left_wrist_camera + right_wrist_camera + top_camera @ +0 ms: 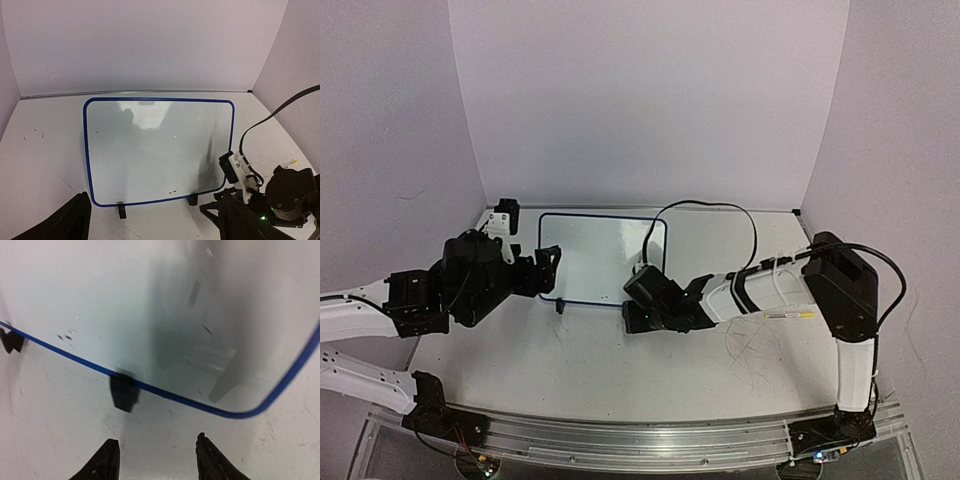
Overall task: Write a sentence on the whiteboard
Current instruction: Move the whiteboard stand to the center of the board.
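Observation:
The whiteboard [600, 258] lies flat at the back middle of the table, white with a thin blue frame and two black feet [121, 211] on its near edge. No sentence shows on it; its surface [157, 150] carries only small dark specks and a grey smear at the right. My left gripper [548, 270] is open and empty at the board's near left corner, its fingers [70, 222] wide apart. My right gripper [156, 440] is open and empty just short of the board's near right corner [240, 414], beside one foot [123, 392].
A thin white pen-like stick with a yellow end [790, 315] lies beside the right forearm. Grey scribble scratches [752, 350] mark the tabletop at the near right. A black cable [720, 215] loops over the board's right side. Lilac walls close in the table.

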Controlling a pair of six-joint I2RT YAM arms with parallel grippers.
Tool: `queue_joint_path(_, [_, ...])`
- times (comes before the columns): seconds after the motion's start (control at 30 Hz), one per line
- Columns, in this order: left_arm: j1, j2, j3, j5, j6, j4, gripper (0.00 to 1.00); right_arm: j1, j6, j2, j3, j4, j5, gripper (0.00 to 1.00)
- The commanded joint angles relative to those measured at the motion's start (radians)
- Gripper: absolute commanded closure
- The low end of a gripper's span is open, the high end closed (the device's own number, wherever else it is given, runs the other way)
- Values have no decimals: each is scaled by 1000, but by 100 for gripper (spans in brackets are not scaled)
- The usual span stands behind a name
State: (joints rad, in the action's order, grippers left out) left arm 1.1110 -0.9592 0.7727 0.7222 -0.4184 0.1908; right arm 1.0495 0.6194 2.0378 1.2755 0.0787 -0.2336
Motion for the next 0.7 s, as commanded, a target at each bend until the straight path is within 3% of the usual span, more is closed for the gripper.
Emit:
queue_joint_path(0.0, [-2,84,25,-2,12,-28,11,6,-3,55,93,-52,14,43])
queue_joint_path(0.13, [-2,113,18,5,50,-27,10,8,17,108,148,-37,-7,43])
queue_joint_path(0.67, [-2,170,-1,6,105,-21,10,8,104,195,268,91,-136,77])
